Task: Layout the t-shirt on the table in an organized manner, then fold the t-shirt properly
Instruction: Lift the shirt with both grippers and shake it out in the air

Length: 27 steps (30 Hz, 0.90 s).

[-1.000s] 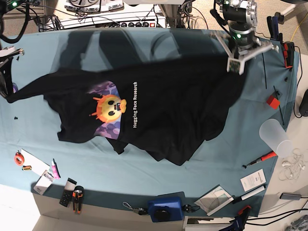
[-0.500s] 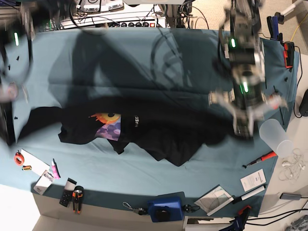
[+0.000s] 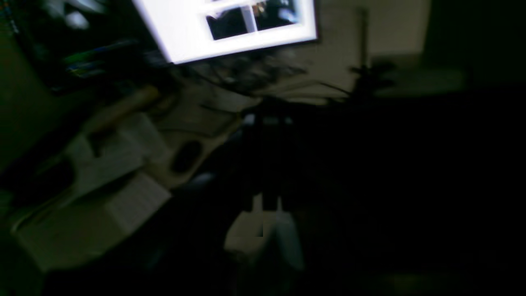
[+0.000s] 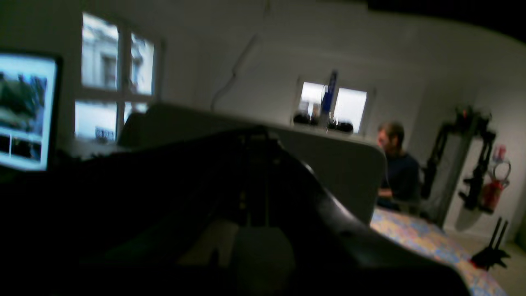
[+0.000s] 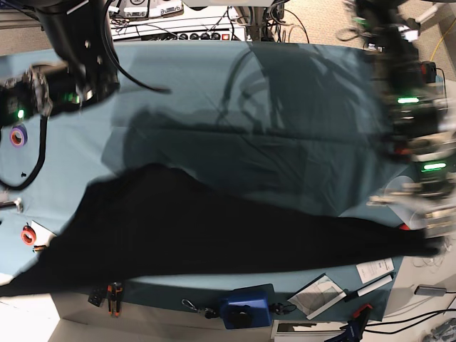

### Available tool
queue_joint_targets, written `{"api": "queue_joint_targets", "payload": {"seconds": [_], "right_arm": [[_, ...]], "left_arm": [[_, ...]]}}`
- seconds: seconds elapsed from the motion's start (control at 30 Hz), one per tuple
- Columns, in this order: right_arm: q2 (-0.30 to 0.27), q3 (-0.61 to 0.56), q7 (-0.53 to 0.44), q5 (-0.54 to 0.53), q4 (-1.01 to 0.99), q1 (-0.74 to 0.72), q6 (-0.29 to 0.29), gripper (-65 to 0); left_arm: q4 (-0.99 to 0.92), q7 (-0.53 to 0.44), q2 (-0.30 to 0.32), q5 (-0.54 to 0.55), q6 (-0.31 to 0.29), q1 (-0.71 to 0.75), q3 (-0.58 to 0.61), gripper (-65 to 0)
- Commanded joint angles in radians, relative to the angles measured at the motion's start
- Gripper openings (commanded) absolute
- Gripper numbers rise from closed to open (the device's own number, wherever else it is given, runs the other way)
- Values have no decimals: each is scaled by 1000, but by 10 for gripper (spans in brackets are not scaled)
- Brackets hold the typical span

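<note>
The black t-shirt [image 5: 214, 228] hangs stretched in a long band over the front half of the teal table [image 5: 285, 107], and its print does not show. My left gripper [image 5: 427, 241], blurred at the right end of the band, is shut on the cloth. In the left wrist view the gripper [image 3: 267, 201] is dark, with black fabric around it. The right arm [image 5: 50, 92] stands at the back left, and its gripper shows only in part at the left edge of the base view. In the right wrist view that gripper [image 4: 254, 205] is shut, with the t-shirt [image 4: 164, 197] draped over it.
A blue box [image 5: 244, 308], a booklet [image 5: 320, 296] and a paper card [image 5: 374, 269] lie at the front edge. A purple tape roll [image 5: 17, 135] and an orange one [image 5: 27, 235] sit at the left. A person [image 4: 396, 164] sits beyond the table.
The t-shirt lay spread with its print up. Both arms have swept toward the front edge, lifting it off the table into a stretched band with the print hidden.
</note>
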State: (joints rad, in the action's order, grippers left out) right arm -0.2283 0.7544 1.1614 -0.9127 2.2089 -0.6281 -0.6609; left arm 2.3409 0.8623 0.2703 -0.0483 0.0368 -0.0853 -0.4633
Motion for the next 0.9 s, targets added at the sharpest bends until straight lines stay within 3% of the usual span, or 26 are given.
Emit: {"api": "queue_joint_targets", "payload": {"seconds": [0.0, 0.17, 0.3, 0.43, 0.87], "right_arm": [[-12, -9, -42, 9, 8, -44, 13, -650], [5, -58, -74, 61, 8, -142, 34, -650], [84, -73, -93, 76, 8, -205, 60, -650], [141, -73, -92, 76, 8, -222, 60, -650], [140, -72, -72, 76, 27, -200, 63, -650]], "left_arm": [[15, -26, 32, 11, 14, -18, -34, -650], [15, -53, 118, 134, 14, -18, -147, -650], [15, -63, 165, 182, -31, -44, -179, -650], [15, -78, 200, 195, -37, -51, -179, -650], [15, -40, 217, 191, -34, -51, -187, -650]]}}
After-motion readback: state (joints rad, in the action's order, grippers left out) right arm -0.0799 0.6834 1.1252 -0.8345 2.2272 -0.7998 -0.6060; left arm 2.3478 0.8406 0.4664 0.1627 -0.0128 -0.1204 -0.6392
